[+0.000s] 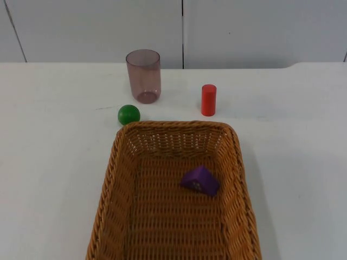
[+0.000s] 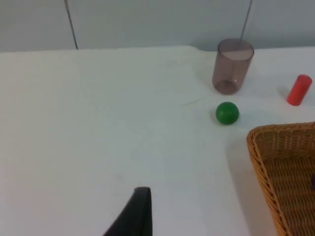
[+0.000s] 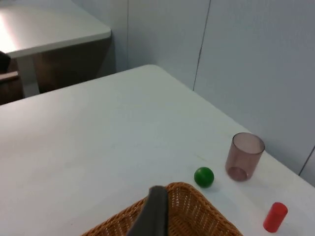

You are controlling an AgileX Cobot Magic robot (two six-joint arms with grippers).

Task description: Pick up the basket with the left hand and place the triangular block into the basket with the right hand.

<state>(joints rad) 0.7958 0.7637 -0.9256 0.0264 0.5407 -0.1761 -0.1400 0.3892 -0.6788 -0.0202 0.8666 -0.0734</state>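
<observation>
Wicker basket [image 1: 116, 206] rests on the white surface [image 1: 49, 162], the purple triangular block [image 1: 200, 180] inside it, right of centre. Whether either claw is spread cannot be told.

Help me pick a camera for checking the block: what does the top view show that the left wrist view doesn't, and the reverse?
Top view alone: the purple triangular block lying inside the basket, on its woven floor, and the basket's far wall and both side walls. Left wrist view alone: the left gripper's black fingertip over bare white table, well apart from the basket. Both: the green ball, tinted cup, red cylinder and basket rim.
</observation>
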